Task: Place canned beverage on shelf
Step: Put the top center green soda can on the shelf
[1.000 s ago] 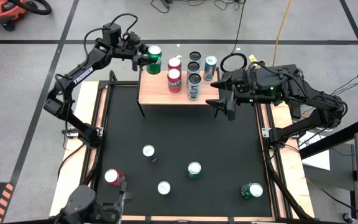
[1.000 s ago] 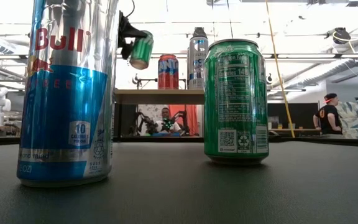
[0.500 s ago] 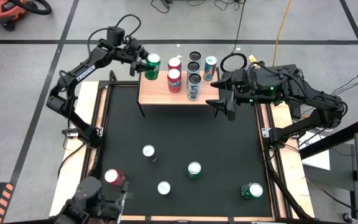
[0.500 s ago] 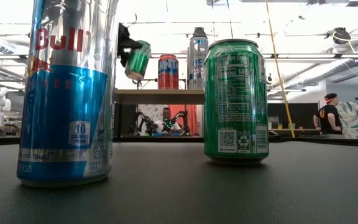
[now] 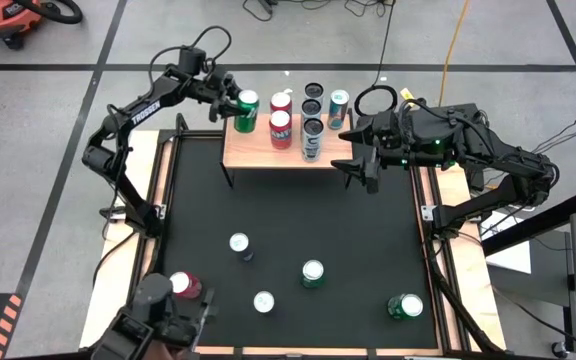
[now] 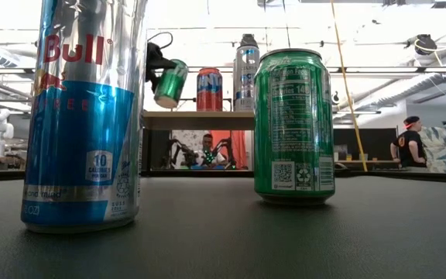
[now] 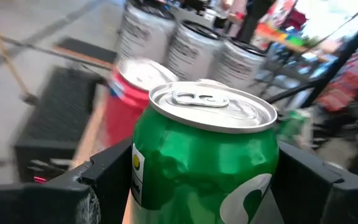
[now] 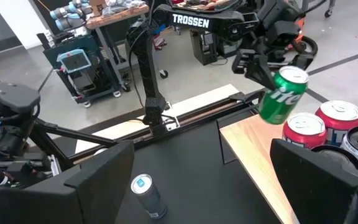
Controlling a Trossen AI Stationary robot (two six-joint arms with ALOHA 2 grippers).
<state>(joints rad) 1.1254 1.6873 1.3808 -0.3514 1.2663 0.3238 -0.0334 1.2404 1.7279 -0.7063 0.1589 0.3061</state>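
Placing step: left hand (image 5: 230, 103) clamped on tilted green aluminium can (image 5: 245, 109), above left end of light-wood shelf (image 5: 258, 152). Right hand (image 5: 360, 172) apart, idle beside shelf. Next: upright, lower, release.

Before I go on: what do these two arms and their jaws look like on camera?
Both arms are black, jointed tube links with loose black cables looping over them. The left arm carries white TROSSEN lettering on one link. The right arm shows small green lights near its wrist. The left gripper and right gripper have broad, flat matte-black jaws.
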